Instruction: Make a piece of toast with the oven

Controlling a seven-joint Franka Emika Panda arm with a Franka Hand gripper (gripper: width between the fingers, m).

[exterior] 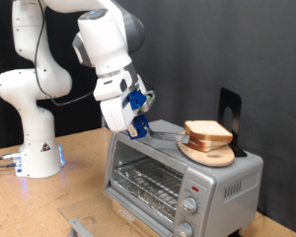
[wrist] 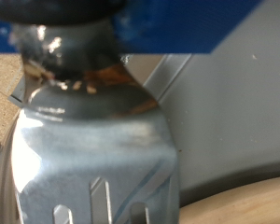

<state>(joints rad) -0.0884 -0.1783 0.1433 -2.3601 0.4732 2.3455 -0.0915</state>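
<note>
The silver-grey oven [exterior: 178,183] stands at the exterior view's lower right, its wire rack [exterior: 148,183] showing through the front. On its top sits a round wooden plate [exterior: 202,155] with stacked bread slices [exterior: 208,132]; I cannot tell which one is the piece of toast. My gripper [exterior: 140,124] hangs over the oven's top, just left of the plate, shut on a shiny slotted metal spatula [wrist: 93,159]. The spatula's blade [exterior: 168,130] reaches toward the plate. In the wrist view the spatula fills the frame, with the oven top [wrist: 233,121] and the plate's edge [wrist: 252,201] behind it.
A black upright object [exterior: 229,109] stands behind the plate on the oven. Two round knobs [exterior: 191,207] are on the oven's front right. The arm's white base [exterior: 35,148] stands on the wooden table [exterior: 79,188] at the left. The grey handle of the oven's open glass door shows at the exterior view's bottom edge.
</note>
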